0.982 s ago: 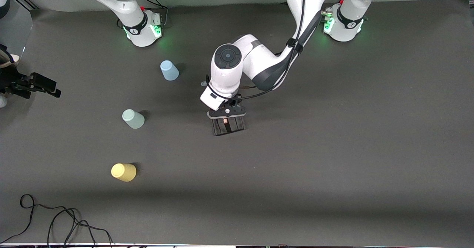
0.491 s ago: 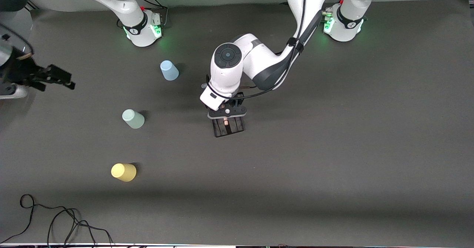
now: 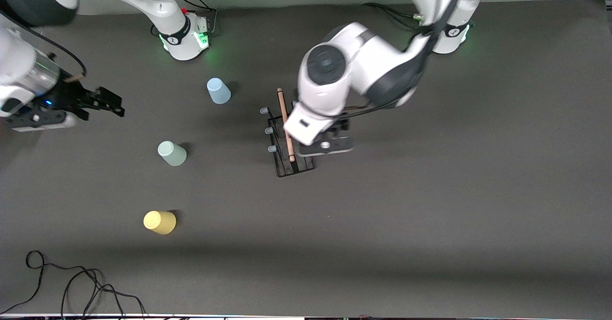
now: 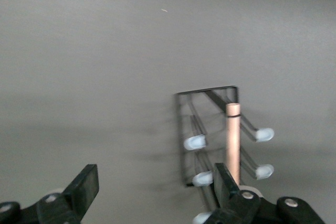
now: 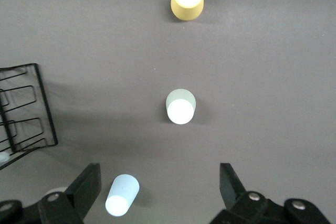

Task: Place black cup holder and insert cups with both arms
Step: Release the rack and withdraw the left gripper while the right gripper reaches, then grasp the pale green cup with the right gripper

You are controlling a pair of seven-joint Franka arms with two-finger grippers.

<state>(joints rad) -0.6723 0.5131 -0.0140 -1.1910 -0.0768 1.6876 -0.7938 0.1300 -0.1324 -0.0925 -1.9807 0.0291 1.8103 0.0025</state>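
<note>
Right gripper (image 3: 114,107) hangs wide and empty over the surface (image 3: 430,215) at the right arm's end, with the yellow cup (image 3: 159,222) nearest the front camera, the sage green cup (image 3: 172,153) farther off and the pale blue cup (image 3: 218,91) farthest. Black cup holder (image 3: 287,138) stands mid-surface, wooden rod handle (image 3: 285,124) on top. Left gripper (image 4: 152,192) hangs over the holder's edge, wide, gripping nothing.

The black cup holder (image 3: 291,160) is thin dark wire with a pale wooden rod (image 3: 285,124). The cups (image 3: 172,153) look like smooth matt plastic. The table cover (image 3: 430,205) is dull grey.
</note>
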